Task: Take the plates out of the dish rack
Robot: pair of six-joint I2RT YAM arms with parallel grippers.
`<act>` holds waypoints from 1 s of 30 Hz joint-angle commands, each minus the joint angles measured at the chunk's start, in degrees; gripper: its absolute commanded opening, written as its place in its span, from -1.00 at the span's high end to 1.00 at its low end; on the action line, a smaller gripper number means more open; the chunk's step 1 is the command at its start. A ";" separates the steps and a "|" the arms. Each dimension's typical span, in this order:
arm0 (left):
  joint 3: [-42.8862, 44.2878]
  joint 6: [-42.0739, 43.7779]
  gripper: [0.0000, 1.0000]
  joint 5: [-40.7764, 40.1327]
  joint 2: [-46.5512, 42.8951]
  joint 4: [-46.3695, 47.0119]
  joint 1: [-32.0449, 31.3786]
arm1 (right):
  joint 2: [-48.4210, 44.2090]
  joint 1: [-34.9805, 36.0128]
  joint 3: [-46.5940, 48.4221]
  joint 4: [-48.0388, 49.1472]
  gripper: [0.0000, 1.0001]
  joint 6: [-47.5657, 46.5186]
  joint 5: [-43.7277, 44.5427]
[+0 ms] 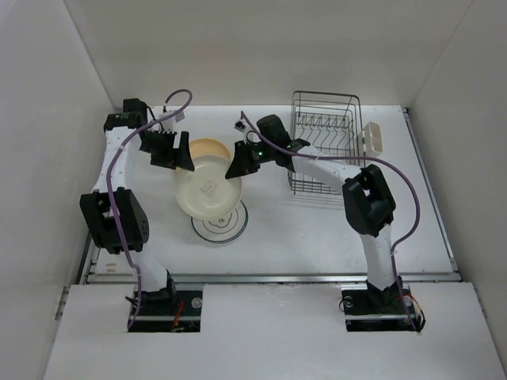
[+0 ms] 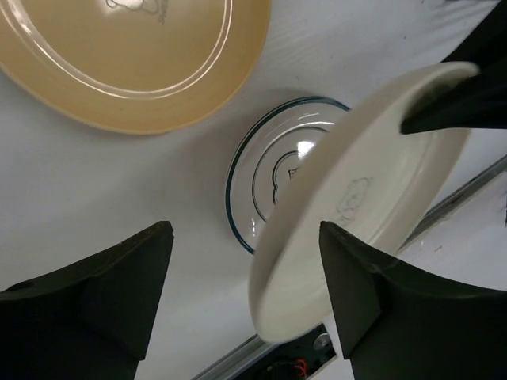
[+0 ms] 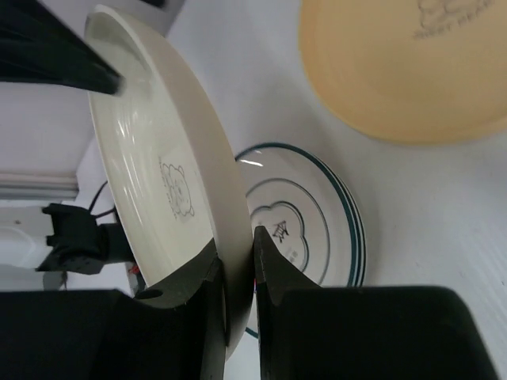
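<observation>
I hold the cream plate [image 1: 208,196] tilted over the ringed white plate [image 1: 224,229], my right gripper [image 3: 238,257] pinched on its rim, probably to stack it there. My left gripper [image 2: 245,237] gapes wide and holds nothing. The yellow plate [image 1: 207,148] lies just behind the ringed plate and crowds the drop. The dish rack [image 1: 323,131] stands well to its right.

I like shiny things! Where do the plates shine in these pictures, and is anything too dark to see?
Left wrist view: a small white glint sits on the ringed plate, and the left tool's fingers are just dark shapes. Right wrist view: bright streaks on the cream plate. Top view: soft even light, no glare.
</observation>
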 commanded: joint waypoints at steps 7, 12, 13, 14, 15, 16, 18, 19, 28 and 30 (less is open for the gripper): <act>-0.95 10.41 0.39 1.88 2.63 -10.52 -0.86 | -2.36 -0.19 3.30 10.34 1.00 3.34 -7.54; 0.88 2.80 1.00 -0.74 2.63 -6.23 -0.86 | -2.36 -0.19 5.23 7.71 0.58 2.81 -2.55; 1.41 1.02 1.00 -1.98 2.63 -4.91 -0.86 | -2.36 -0.19 6.02 4.57 0.32 2.81 0.69; 1.42 -0.82 1.00 -3.38 3.15 -2.11 -0.86 | -1.83 -0.19 8.72 2.54 0.05 2.03 2.89; 2.29 -2.76 1.00 -4.88 3.15 -0.69 -0.86 | -1.22 -0.19 10.32 0.43 -0.19 1.32 5.27; 3.95 -5.73 1.00 -6.63 4.81 0.37 -0.86 | -1.21 -0.19 11.81 -1.50 -0.38 1.32 7.73; 8.50 -8.82 1.00 -7.35 6.66 1.69 0.54 | -1.21 -1.33 14.72 -5.47 -0.47 1.32 17.21; 10.28 -10.41 1.00 -7.35 7.71 2.31 0.55 | -1.74 -1.33 14.73 -6.44 -0.55 2.01 20.90; 20.13 -15.61 0.79 -11.05 21.68 3.20 0.64 | -9.99 -1.86 6.83 -8.73 -0.65 -0.53 37.37; 22.93 -12.72 0.40 -12.35 25.71 1.18 0.03 | -10.87 -1.86 5.77 -8.73 -0.65 -1.15 38.07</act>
